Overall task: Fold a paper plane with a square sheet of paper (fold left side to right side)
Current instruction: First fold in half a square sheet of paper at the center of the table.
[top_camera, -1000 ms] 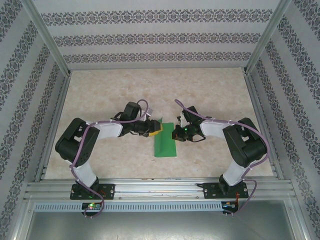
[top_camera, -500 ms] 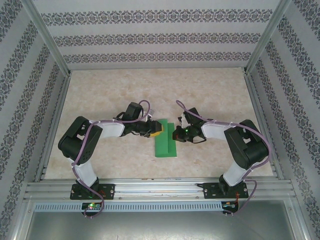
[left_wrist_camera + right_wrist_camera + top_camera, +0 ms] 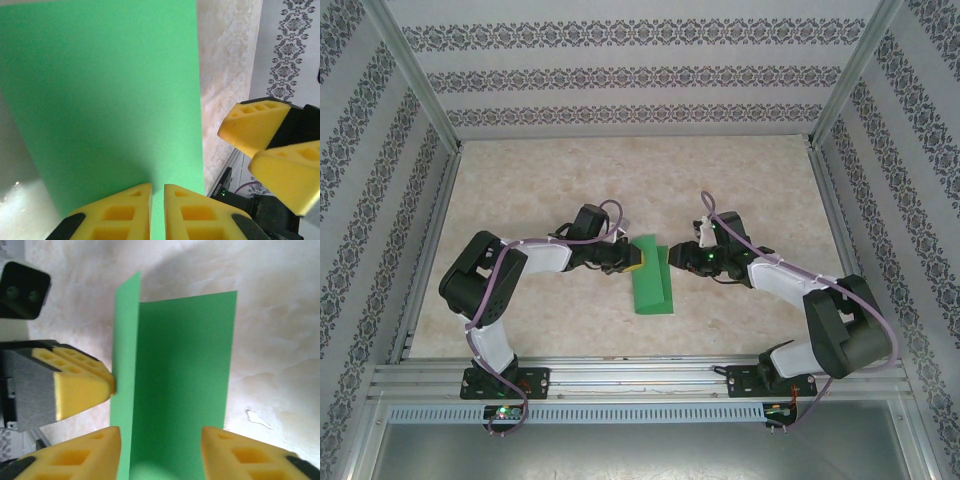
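Here's the square sheet of paper [image 3: 653,285], bright green, on the marbled table [image 3: 740,190] around the middle, a touch toward the near side, right between the two arms. It's partway through a fold: in the right wrist view the right part of the sheet [image 3: 185,370] lies flat on the table while the left flap stands up on edge along a lengthwise crease. The left gripper [image 3: 628,258] is in at the sheet's far left corner. From its own wrist camera the yellow fingers [image 3: 120,210] are pinched almost together, with just a sliver of green between them and the sheet [image 3: 100,100] rising up and away from them, so that's a push against the outside of the raised flap. The right wrist view backs it up, one of its fingers [image 3: 82,387] right against the flap's edge. Over on the other side, the right gripper [image 3: 680,258] sits just beside the sheet's far right corner with its fingers [image 3: 245,455] spread well apart and the green sheet showing between them, gripping nothing.
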You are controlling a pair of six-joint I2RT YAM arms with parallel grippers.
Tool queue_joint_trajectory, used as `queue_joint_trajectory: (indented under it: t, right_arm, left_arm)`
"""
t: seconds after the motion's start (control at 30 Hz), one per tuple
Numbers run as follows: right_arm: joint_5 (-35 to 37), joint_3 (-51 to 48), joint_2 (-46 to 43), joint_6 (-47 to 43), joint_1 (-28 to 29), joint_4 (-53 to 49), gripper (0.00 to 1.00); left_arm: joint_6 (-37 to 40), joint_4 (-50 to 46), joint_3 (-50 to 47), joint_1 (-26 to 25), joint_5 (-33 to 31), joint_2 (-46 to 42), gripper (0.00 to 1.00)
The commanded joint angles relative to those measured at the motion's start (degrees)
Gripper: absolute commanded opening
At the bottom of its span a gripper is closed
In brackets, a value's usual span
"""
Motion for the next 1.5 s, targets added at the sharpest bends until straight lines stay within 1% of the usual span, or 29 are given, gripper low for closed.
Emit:
queue_joint_trajectory:
  t: [0.0,0.13,0.23,0.37,0.43,0.5,0.57,0.6,0.7,0.77,0.87,0.97,1.03,1.2,1.47]
  right_arm:
    - [-7.0,-0.8,1.1,1.3,0.0,4.6,0.52]
    - [-10.5,-0.3,4.8,3.7,0.4,9.1,0.53]
    - [-11.4,1.0,7.4,4.3,1.4,10.0,0.52]
    - [-11.5,2.1,9.9,4.7,2.4,10.3,0.48]
    - [-11.6,2.3,10.5,4.8,2.9,10.7,0.44]
    - [-11.5,2.5,11.0,4.9,3.1,10.7,0.36]
    - [-11.0,2.5,11.3,4.8,3.2,10.1,0.25]
    - [-10.3,2.5,11.4,4.5,3.1,9.4,0.16]
    - [-7.9,3.0,11.6,3.6,3.1,6.5,0.0]
    - [-6.5,3.4,11.7,3.0,3.2,4.8,0.0]
    - [-3.9,4.1,11.7,2.1,3.2,2.3,0.0]
    - [-2.1,4.6,11.7,1.2,3.3,0.3,0.0]
    - [-1.1,5.0,11.6,0.8,3.4,-0.9,0.0]
    - [-0.5,5.7,12.2,0.3,3.7,-2.5,0.0]
    - [0.5,6.0,12.4,-0.3,4.2,-3.8,0.0]
  left_arm:
    - [1.6,-1.3,1.5,-1.0,-0.1,1.0,0.14]
    - [1.8,-1.4,1.6,-1.3,0.0,1.2,0.13]
    - [1.8,-1.5,1.6,-1.4,0.0,1.3,0.12]
    - [2.0,-1.6,1.5,-1.5,0.0,1.2,0.12]
    - [2.0,-1.6,1.5,-1.5,0.0,1.2,0.12]
    - [2.0,-1.6,1.4,-1.5,0.0,1.2,0.13]
    - [2.0,-1.3,1.5,-1.5,-0.1,0.7,0.19]
    - [2.0,-1.1,1.2,-1.5,-0.5,0.1,0.21]
    - [2.7,-1.7,0.7,-1.5,-2.1,-2.7,0.28]
    - [4.0,-4.0,0.7,-1.4,-4.0,-4.8,0.34]
    - [6.7,-10.0,0.9,-1.4,-7.9,-8.2,0.4]
    - [9.4,-16.2,0.9,-1.4,-11.7,-10.3,0.45]
    - [10.1,-18.6,0.7,-1.5,-12.9,-10.5,0.46]
    - [9.8,-18.8,0.3,-2.0,-12.2,-8.6,0.48]
    - [8.6,-16.7,2.5,-3.7,-11.6,-3.0,0.49]
